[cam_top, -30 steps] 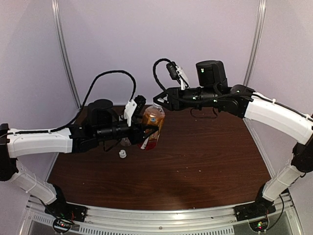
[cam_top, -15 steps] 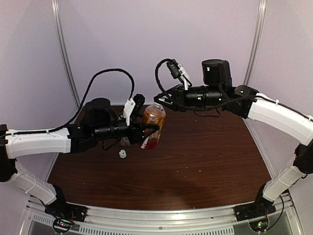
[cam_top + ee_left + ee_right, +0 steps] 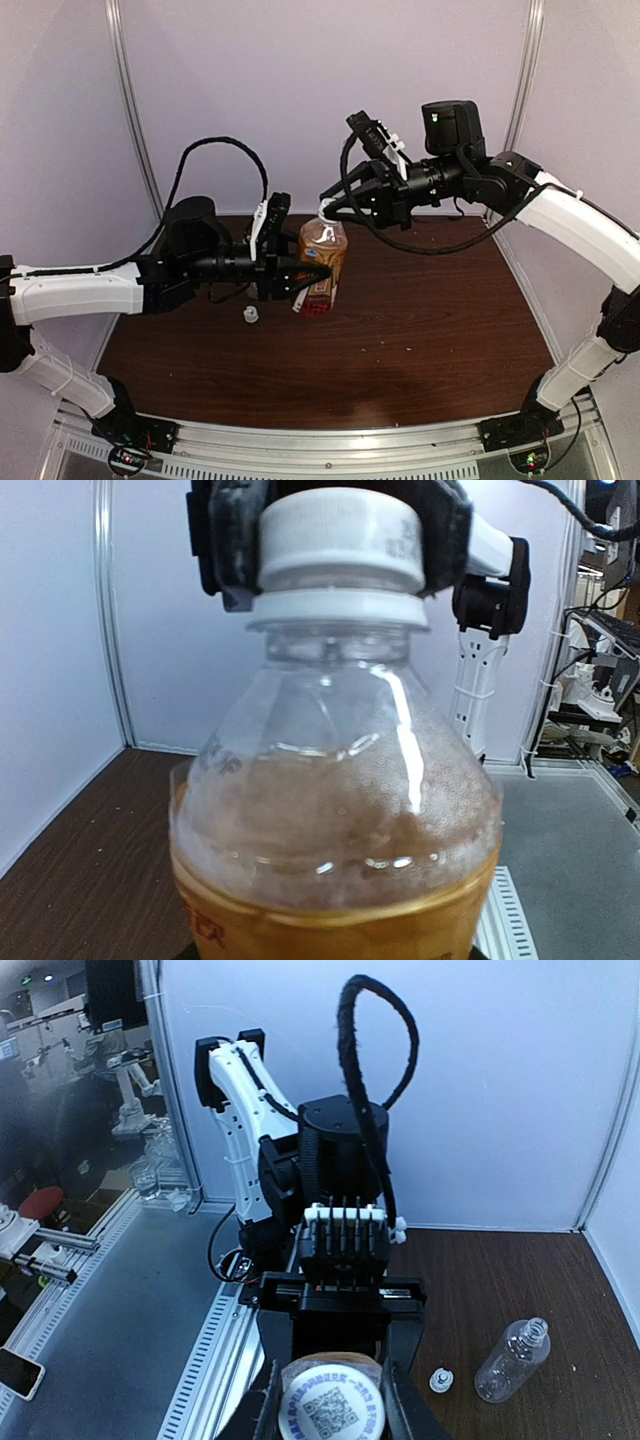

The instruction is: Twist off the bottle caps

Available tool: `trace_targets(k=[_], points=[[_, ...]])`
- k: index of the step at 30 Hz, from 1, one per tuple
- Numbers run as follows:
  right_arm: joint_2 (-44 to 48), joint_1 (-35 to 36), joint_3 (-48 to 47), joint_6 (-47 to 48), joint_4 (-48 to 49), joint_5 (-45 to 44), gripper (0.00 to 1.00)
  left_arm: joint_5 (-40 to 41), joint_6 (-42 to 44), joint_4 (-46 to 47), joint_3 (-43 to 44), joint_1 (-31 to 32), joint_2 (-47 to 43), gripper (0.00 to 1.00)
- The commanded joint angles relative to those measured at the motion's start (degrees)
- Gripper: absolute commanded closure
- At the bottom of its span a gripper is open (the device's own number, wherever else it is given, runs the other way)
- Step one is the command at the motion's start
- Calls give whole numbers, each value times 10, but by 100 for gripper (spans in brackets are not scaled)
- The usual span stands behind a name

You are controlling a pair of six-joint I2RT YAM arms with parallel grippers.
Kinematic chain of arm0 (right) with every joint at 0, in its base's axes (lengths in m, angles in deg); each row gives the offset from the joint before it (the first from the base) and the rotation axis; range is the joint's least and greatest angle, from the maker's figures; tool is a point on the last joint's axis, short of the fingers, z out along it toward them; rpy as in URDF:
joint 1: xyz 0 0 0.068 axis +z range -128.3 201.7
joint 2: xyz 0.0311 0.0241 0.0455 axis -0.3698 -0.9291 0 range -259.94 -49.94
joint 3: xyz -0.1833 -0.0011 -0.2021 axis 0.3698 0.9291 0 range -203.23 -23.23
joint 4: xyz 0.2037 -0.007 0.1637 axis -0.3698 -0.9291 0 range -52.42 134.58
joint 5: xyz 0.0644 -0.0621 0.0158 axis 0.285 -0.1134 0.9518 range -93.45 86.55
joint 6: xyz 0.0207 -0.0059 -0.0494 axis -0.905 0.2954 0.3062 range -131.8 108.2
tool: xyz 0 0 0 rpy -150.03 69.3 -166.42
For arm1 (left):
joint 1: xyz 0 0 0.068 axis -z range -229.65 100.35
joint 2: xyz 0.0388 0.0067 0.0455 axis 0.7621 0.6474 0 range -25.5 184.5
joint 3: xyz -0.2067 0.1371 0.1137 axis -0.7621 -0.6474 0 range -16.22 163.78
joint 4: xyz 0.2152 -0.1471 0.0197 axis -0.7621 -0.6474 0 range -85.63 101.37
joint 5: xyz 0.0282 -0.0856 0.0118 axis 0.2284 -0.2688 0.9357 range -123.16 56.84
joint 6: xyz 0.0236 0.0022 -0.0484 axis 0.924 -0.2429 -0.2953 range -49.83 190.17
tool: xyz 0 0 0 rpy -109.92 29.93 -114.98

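Dark wood table, pale lilac walls, aluminium posts.

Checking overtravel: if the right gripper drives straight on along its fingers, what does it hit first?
The right gripper meets the bottle cap first, clamped between its fingers; behind that the amber bottle, held by the left gripper. Depth beyond is unclear.

- Left arm reaches level toward centre — left gripper clamps the amber bottle.
- Right arm reaches in from above — right gripper pinches the white cap.

R gripper round QR cap
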Motion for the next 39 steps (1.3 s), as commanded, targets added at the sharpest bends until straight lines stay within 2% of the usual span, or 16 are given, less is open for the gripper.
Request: trace_targets(k=[1,9,15,18,24,28,32,39], points=[[-32,0,-37,99,-97,131,81,-76,-7,67,-1,3,2,82],[-39,-11,-44,75,-91,118,70,-59,-4,54,0,3,1,82],[-18,-11,-21,-5,-35,30,44,17,20,5,9,3,-2,82],[-3,-11,-10,-43,-10,1,35,48,31,-13,12,3,-1,82],[12,-11,-5,-150,23,-93,26,92,37,-29,14,3,3,82],[22,-9,4,-220,37,-187,21,114,39,-38,15,3,6,82],[30,-2,23,-269,45,-282,20,131,40,-44,16,3,6,82],[36,19,58,-320,63,-347,19,185,38,-57,16,3,2,82]])
